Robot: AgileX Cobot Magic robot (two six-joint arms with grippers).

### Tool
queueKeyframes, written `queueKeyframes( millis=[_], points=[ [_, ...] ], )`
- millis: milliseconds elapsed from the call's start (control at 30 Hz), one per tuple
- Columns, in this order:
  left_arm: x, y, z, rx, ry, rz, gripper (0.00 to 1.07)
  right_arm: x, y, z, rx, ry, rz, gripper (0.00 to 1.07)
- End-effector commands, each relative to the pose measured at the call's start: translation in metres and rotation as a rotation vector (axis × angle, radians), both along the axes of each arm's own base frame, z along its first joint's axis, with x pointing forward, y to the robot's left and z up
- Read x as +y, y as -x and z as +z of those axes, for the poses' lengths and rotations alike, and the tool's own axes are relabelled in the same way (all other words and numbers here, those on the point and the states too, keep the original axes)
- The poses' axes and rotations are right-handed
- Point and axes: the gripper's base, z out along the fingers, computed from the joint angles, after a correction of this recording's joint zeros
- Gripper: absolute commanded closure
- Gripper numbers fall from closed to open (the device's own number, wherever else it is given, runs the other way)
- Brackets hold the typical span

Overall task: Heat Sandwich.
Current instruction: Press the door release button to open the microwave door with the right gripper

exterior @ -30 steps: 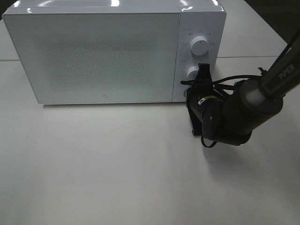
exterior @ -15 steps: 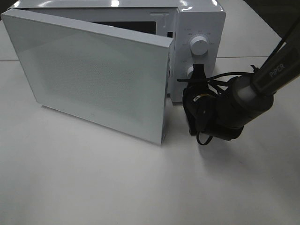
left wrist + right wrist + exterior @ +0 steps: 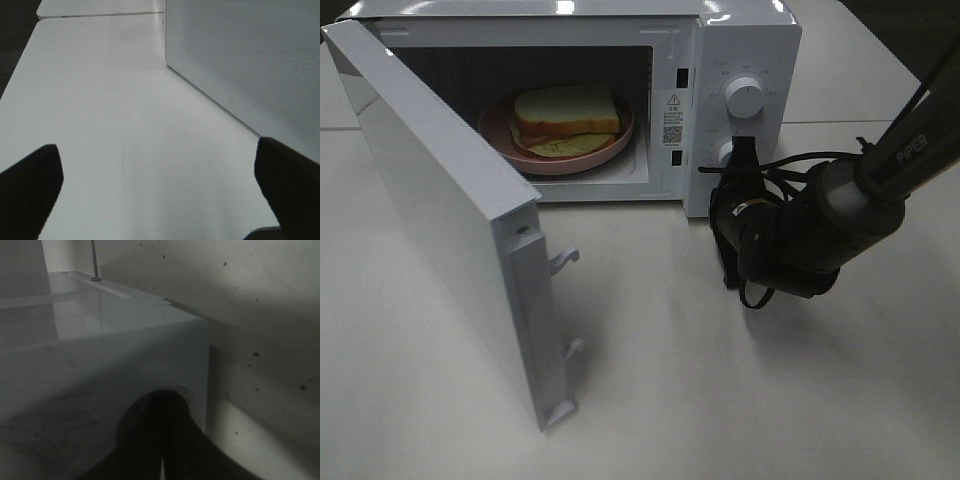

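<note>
Popping open just now, the white microwave door [image 3: 450, 230] exposes the sandwich [image 3: 566, 112], now reachable; right gripper [image 3: 746, 152] pinched together, left gripper [image 3: 160, 175] apart.

The right arm [image 3: 908, 157] bears the white word "PiPER".

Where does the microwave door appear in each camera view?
Exterior high: the microwave door stands swung open at the left.
Left wrist: its dotted outer face, beyond the open left claw.
Right wrist: not in it; only the microwave casing.
Shared landmark: the white table, exterior and left wrist.
</note>
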Motion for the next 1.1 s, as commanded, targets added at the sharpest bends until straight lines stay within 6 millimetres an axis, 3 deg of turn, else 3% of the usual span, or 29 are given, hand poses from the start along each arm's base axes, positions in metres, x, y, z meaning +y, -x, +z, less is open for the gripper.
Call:
queueKeyframes(
  millis=[33,533,1100],
  points=[
    [0.000,0.003,0.000,-0.031,0.006,0.001,0.03,-0.004,-0.032,0.027,-0.196,0.018,0.017,1.06],
    [0.000,0.003,0.000,-0.031,0.006,0.001,0.03,-0.006,-0.014,0.031,-0.086,0.020,0.078,1.06],
    [0.000,0.003,0.000,-0.031,0.006,0.001,0.03,-0.018,0.028,0.042,0.085,0.032,0.164,1.05]
  ],
)
